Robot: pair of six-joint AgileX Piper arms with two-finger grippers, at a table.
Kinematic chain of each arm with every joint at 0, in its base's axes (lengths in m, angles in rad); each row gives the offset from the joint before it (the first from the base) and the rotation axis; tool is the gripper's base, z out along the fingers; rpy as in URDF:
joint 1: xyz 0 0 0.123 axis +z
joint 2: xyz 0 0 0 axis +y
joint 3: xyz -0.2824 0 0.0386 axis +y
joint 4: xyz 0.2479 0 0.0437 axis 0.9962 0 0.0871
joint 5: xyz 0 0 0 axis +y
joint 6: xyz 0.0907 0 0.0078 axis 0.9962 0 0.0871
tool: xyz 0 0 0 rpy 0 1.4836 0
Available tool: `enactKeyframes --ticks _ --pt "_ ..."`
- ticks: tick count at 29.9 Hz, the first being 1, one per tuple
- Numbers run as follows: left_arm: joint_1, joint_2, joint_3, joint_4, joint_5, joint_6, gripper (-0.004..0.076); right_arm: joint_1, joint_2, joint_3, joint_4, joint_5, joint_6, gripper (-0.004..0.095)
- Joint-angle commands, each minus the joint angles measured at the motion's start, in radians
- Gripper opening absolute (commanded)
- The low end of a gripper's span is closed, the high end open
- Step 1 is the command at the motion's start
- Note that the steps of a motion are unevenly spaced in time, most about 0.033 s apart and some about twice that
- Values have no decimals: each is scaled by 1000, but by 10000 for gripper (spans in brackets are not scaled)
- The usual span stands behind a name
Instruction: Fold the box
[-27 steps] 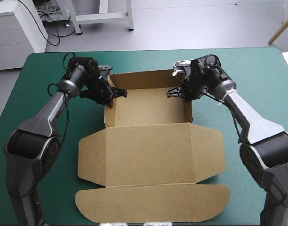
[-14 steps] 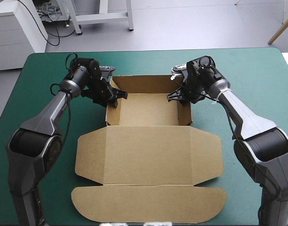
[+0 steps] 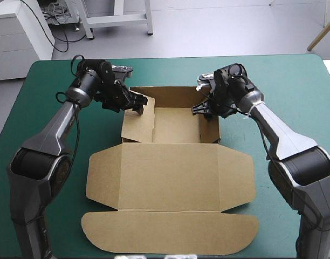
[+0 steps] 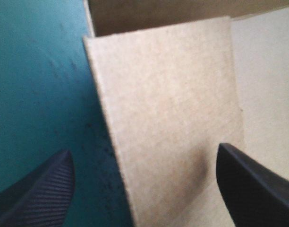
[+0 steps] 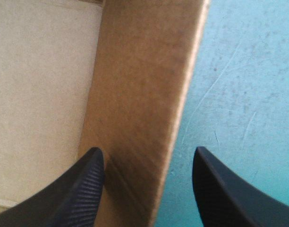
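- Box (image 3: 170, 178) sits mid-table on the teal-green cover (image 3: 294, 97), tray part toward the far edge, lid panel (image 3: 170, 232) flat toward the near edge.
- Change since just before: the left side flap (image 3: 139, 121) stood upright along the tray's left edge; now it tips inward and leans over the tray floor (image 3: 176, 124).
- Left gripper (image 3: 137, 105) has shifted inward with the flap, toward the back wall (image 3: 170, 96).
- Left gripper is released: in the wrist view its black fingers stand wide apart, the flap's board between and ahead of them, cover on the outer side.
- Right gripper (image 3: 204, 109) is about where it was just before, also released. It straddles the right wall (image 5: 144, 94), with one finger over the tray floor and the other over the cover.
- Right wall is upright and looks unchanged.
- Judgement: the left flap is mid-fold, pushed rather than pinched, so nothing holds it and it could spring back.
- Judgement: it likely needs pressing further down inside the tray so it tucks and locks the wall.
- Judgement: task is partly done. Tray walls are up, the left tuck is under way, and the right side is not yet tucked.
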Motion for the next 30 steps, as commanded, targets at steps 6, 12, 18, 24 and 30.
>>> enactKeyframes --ticks 6,12,18,24,30 --pt "-1 -57 -107 -23 61 3 584 -4 -88 -41 -4 -8 4 522" --pt "-1 -69 -209 -46 61 3 584 -4 -117 -79 -12 -8 2 522" --pt "-1 -125 -313 -39 61 3 543 -4 -173 -112 -34 -8 -10 522" --pt "-2 -237 -345 -33 63 1 280 -6 -220 -118 -34 -8 24 522" --pt "-2 -378 -289 -47 63 94 -10 -6 -229 -118 -30 -8 46 522"
